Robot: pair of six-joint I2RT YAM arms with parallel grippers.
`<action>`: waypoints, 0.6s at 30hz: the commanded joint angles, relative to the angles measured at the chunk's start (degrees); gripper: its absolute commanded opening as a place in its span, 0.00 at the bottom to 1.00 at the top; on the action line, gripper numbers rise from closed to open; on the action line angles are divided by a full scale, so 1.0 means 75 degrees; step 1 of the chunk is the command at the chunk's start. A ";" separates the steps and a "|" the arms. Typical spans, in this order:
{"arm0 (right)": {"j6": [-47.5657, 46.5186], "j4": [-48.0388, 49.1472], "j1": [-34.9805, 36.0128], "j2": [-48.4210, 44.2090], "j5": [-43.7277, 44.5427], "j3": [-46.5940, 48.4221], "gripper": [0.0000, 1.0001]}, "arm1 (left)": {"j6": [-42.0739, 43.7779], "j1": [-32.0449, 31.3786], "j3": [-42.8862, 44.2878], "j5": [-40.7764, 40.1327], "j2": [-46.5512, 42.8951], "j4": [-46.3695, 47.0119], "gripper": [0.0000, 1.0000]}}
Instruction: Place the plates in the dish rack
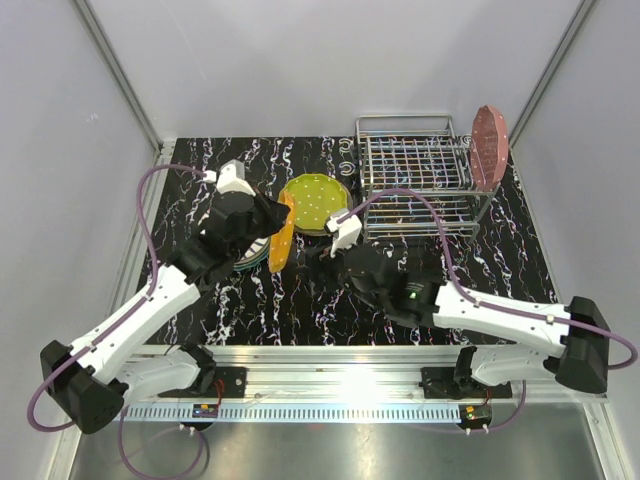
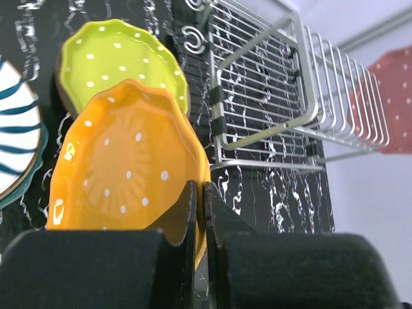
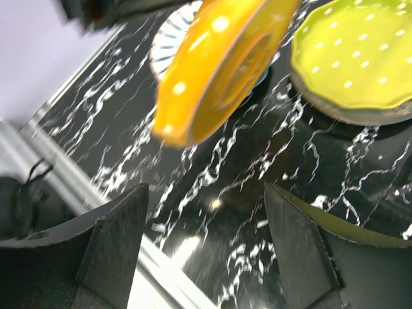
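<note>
**Asker:** Orange glaze, is that what you've got hold of?

**Me:** Yes. From above, my left gripper has the orange plate by its rim, stood on edge over the table. The dish rack lies to that gripper's right and farther out. One pink plate stands at the rack's far end. My right gripper hangs just to the right of the orange plate and carries nothing.

**Asker:** And the left wrist view?

**Me:** My fingers are nearly closed, pinching the scalloped rim. The plate rises ahead of them. The yellow-green plate lies flat beyond it, and a striped plate is off to the left.

**Asker:** The right wrist?

**Me:** The jaws are spread wide. The orange plate is tilted ahead of and above them, not touching.

**Asker:** How will it handle?

**Me:** I judge it stiff, fairly heavy, breakable and slick. Pinched at one point on the rim, it could swing or slip. I'd steady the opposite edge, or carry it slowly to a slot.
</note>
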 commanded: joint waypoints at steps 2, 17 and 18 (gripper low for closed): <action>-0.0014 0.1595 0.0180 0.0630 0.1556 0.0434 0.81 | -0.0808 -0.0042 -0.0147 -0.1005 -0.0669 0.0892 0.00; -0.0296 0.2182 0.0239 0.1804 0.1005 0.1267 0.86 | -0.0047 -0.0113 0.0110 -0.1064 -0.0798 0.0341 0.00; -0.0260 0.2111 0.0239 0.1851 0.1040 0.1337 0.86 | -0.0012 -0.0113 0.0052 -0.1006 -0.0833 0.0411 0.00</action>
